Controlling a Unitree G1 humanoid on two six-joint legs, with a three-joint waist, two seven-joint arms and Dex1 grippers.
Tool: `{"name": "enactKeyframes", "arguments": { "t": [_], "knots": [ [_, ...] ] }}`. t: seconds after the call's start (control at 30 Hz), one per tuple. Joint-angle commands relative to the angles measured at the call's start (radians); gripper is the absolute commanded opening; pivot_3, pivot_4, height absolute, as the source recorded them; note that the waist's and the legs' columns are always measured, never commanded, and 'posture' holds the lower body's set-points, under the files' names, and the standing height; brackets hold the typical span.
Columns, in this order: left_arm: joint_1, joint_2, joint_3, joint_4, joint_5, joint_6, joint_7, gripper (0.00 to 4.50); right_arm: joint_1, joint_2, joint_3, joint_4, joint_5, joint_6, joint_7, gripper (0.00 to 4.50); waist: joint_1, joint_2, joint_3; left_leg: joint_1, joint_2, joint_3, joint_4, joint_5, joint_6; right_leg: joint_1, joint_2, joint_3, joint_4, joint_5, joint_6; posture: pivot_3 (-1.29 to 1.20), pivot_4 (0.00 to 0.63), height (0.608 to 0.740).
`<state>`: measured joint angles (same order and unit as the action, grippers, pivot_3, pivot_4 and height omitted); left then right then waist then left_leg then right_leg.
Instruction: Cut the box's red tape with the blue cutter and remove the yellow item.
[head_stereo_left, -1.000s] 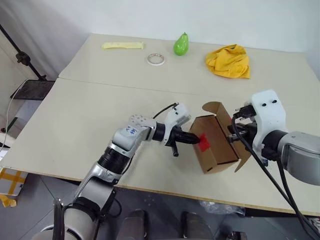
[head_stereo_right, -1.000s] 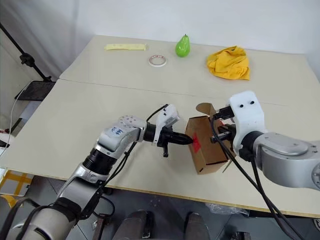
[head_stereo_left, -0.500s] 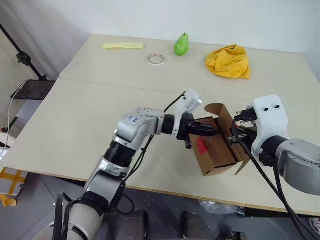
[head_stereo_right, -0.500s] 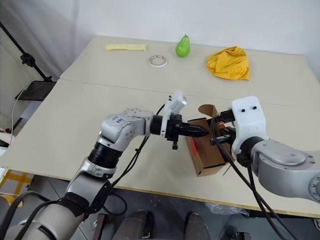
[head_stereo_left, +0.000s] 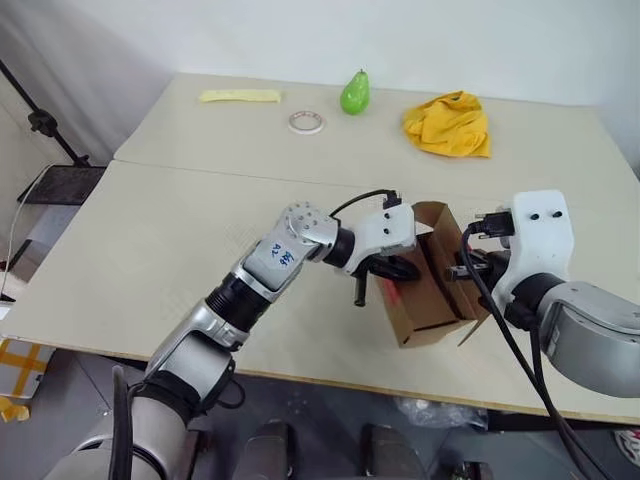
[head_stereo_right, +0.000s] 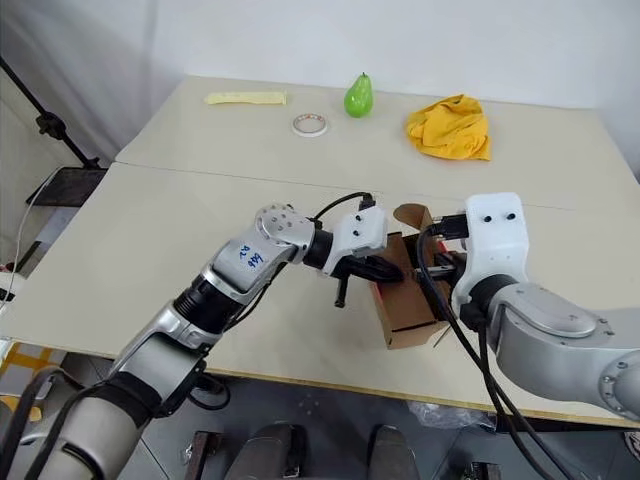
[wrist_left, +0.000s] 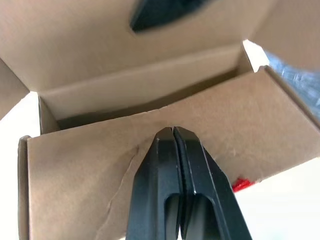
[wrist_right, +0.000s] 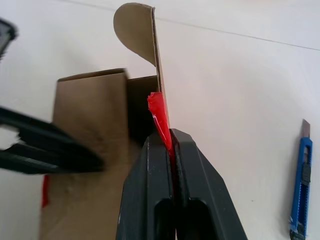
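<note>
On the near half of the table (head_stereo_left: 150, 230), at about five o'clock from its centre, we count one box (head_stereo_left: 425, 300), flaps open, and two grippers. Our right gripper (wrist_right: 171, 145) is clamped on a flap edge bearing the red tape (wrist_right: 159, 117); our left gripper (wrist_left: 172, 137), fingers pressed together and empty, rests at the box's near flap. One blue cutter (wrist_right: 300, 167) lies apart, partly cut off. We cannot see the box's contents.

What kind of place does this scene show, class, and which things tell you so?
Probably a robotics lab or test room: a plain beige table against a bare white wall, a black stand beside it, and practice props laid out, such as a green pear and a tape roll.
</note>
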<state>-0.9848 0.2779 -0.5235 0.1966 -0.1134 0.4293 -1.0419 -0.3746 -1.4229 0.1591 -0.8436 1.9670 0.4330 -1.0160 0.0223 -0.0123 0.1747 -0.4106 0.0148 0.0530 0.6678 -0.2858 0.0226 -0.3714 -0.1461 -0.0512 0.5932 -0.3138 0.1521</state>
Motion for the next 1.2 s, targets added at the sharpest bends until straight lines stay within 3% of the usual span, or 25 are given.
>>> {"name": "enactKeyframes", "arguments": {
  "t": [0.03, 0.17, 0.4, 0.77, 0.93, 1.03, 1.2],
  "knots": [
    [0.058, 0.065, -0.059, 0.009, 0.076, 0.026, -0.039, 0.0, 0.071, 0.012, -0.087, 0.022, 0.005, 0.012, 0.03, 0.02, -0.001, 0.0, 0.0, 0.003, 0.0, 0.0, -0.001, -0.001, 0.002, 0.002, 0.0, 0.0, 0.0, 0.0, -0.001, 0.0, 0.15, 0.74],
    [0.08, 0.099, -0.059, -0.029, 0.078, 0.044, -0.05, 0.0, 0.195, 0.024, -0.213, 0.079, 0.005, 0.088, 0.109, 0.02, 0.0, 0.0, -0.001, 0.006, 0.002, -0.001, -0.002, -0.001, 0.002, 0.006, 0.0, 0.0, -0.001, -0.001, -0.002, 0.0, 0.15, 0.74],
    [0.121, 0.129, -0.041, -0.103, 0.071, 0.114, -0.029, 0.0, 0.351, 0.142, -0.365, 0.209, 0.005, 0.247, 0.239, 0.02, 0.002, 0.001, -0.002, 0.009, 0.001, -0.003, -0.002, -0.002, 0.002, 0.011, 0.0, -0.002, -0.002, -0.001, -0.002, 0.0, 0.15, 0.74],
    [0.137, 0.076, -0.012, -0.046, 0.115, 0.117, 0.016, 0.0, 0.338, 0.321, -0.313, 0.301, 0.005, 0.356, 0.246, 0.02, 0.008, 0.003, -0.001, -0.004, -0.003, -0.002, -0.001, 0.001, 0.001, 0.0, -0.002, -0.002, 0.001, 0.002, 0.001, 0.0, 0.15, 0.74],
    [0.12, 0.049, 0.011, -0.013, 0.12, 0.114, 0.017, 0.0, 0.303, 0.297, -0.276, 0.301, 0.005, 0.383, 0.235, 0.02, 0.007, 0.003, -0.001, -0.009, -0.004, -0.002, 0.001, 0.002, 0.003, -0.004, -0.002, -0.002, 0.001, 0.003, 0.003, 0.0, 0.15, 0.74],
    [0.109, 0.043, 0.022, 0.001, 0.116, 0.119, 0.013, 0.0, 0.284, 0.284, -0.272, 0.298, 0.004, 0.391, 0.263, 0.67, 0.007, 0.003, -0.001, -0.009, -0.004, -0.002, 0.003, 0.001, 0.004, -0.004, -0.002, -0.002, 0.001, 0.003, 0.004, 0.0, 0.15, 0.74],
    [0.088, 0.032, 0.049, 0.034, 0.102, 0.147, 0.012, 0.0, 0.282, 0.241, -0.288, 0.302, -0.042, 0.426, 0.318, 2.32, 0.006, 0.003, -0.001, -0.011, -0.004, -0.002, 0.002, 0.002, 0.004, -0.005, -0.002, -0.002, 0.001, 0.003, 0.004, 0.0, 0.15, 0.74]
  ]
}}
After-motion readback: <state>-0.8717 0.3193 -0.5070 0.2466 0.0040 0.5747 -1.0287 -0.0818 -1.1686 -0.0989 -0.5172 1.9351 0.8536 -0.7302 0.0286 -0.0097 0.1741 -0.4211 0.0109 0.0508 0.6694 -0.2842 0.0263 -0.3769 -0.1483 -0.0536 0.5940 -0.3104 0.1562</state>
